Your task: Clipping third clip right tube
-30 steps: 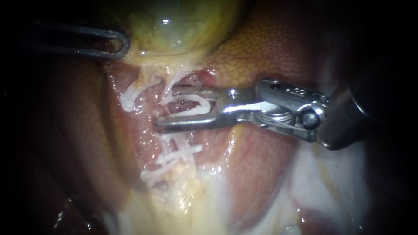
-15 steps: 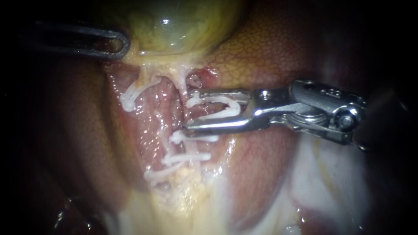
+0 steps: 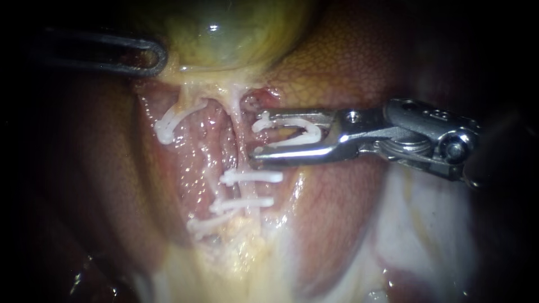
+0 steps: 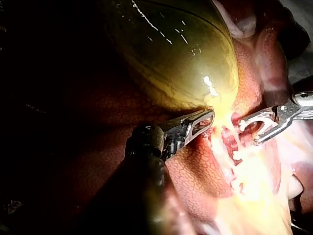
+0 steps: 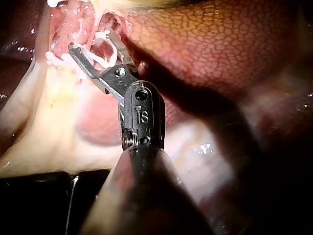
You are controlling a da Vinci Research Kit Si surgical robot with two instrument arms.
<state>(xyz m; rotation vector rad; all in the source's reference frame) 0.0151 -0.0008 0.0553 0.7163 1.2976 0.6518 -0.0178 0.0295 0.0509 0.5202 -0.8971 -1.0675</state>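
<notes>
My right instrument (image 3: 258,138) comes in from the right with its jaws spread and a white clip (image 3: 306,132) seated between them, touching both. Its tips lie just right of the pale right tube (image 3: 238,120), which is not between the jaws. Below the jaws, three white clips (image 3: 250,177) cross the tissue. Another clip (image 3: 168,126) sits on the left tube. My left instrument (image 3: 152,56) holds the yellow-green gallbladder (image 3: 224,33) at its lower edge. The left wrist view shows those jaws (image 4: 198,125) closed on tissue there.
Brown liver (image 3: 348,62) lies above and behind the right instrument. Pale fatty tissue (image 3: 415,224) spreads under its shaft and towards the near edge. The dissected red bed (image 3: 196,151) lies between the two tubes.
My right instrument has drawn back to the right, away from the right tube, with the clip still in its jaws. The tube and the lower clips have settled back. The left instrument has held still.
</notes>
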